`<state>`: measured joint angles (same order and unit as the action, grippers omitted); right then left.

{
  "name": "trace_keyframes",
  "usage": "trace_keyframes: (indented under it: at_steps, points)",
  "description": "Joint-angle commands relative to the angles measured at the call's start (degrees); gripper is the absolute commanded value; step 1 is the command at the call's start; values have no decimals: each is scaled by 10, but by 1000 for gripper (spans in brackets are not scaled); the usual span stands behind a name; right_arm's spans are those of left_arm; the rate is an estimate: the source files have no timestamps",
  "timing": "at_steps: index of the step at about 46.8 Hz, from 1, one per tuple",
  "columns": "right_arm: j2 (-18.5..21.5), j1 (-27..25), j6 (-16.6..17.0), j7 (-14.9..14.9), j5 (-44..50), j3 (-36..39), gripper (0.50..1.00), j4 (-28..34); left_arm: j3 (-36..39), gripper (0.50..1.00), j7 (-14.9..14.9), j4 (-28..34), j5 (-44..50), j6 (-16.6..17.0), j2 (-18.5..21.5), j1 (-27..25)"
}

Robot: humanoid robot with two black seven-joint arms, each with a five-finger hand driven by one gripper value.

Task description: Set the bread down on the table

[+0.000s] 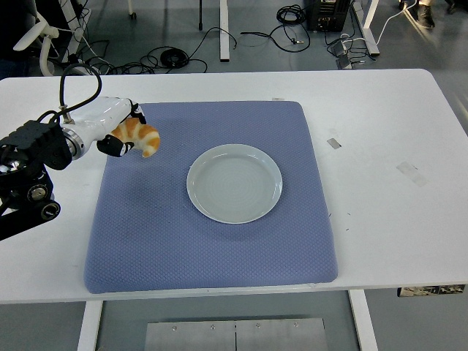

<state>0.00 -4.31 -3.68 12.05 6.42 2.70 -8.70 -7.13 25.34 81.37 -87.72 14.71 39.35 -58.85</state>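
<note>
golden curved bread (140,136) gripped by left hand (117,131)

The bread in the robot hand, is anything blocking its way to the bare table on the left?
Nothing visible does. The left robot hand holds the bread above the blue mat's left edge, and the white table beside it looks bare.
</note>
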Motion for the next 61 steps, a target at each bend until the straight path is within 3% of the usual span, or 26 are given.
trace_keyframes:
  at_steps: [1, 11, 18, 40, 42, 47, 49, 61]
  points:
    - [0, 0, 0, 0, 0, 0, 1000, 0, 0, 543, -2, -15, 0, 8, 2, 7]
    - [0, 0, 0, 0, 0, 0, 1000, 0, 1, 543, -7, -19, -1, 20, 3, 14]
    - [0, 0, 0, 0, 0, 0, 1000, 0, 1, 543, -10, -20, 0, 41, -17, 14]
    - [0, 0, 0, 0, 0, -1, 1000, 0, 8, 551, -19, -36, -8, 44, -47, 16]
    - [0, 0, 0, 0, 0, 0, 1000, 0, 8, 581, -20, -36, -7, 44, -47, 21]
    - [0, 0, 0, 0, 0, 0, 1000, 0, 8, 757, -23, -36, -4, 43, -48, 23]
    - [0, 0, 0, 0, 0, 0, 1000, 0, 9, 805, -23, -36, -3, 43, -48, 23]
    - [0, 0, 0, 0, 0, -1, 1000, 0, 18, 842, -24, -40, 0, 44, -48, 26]
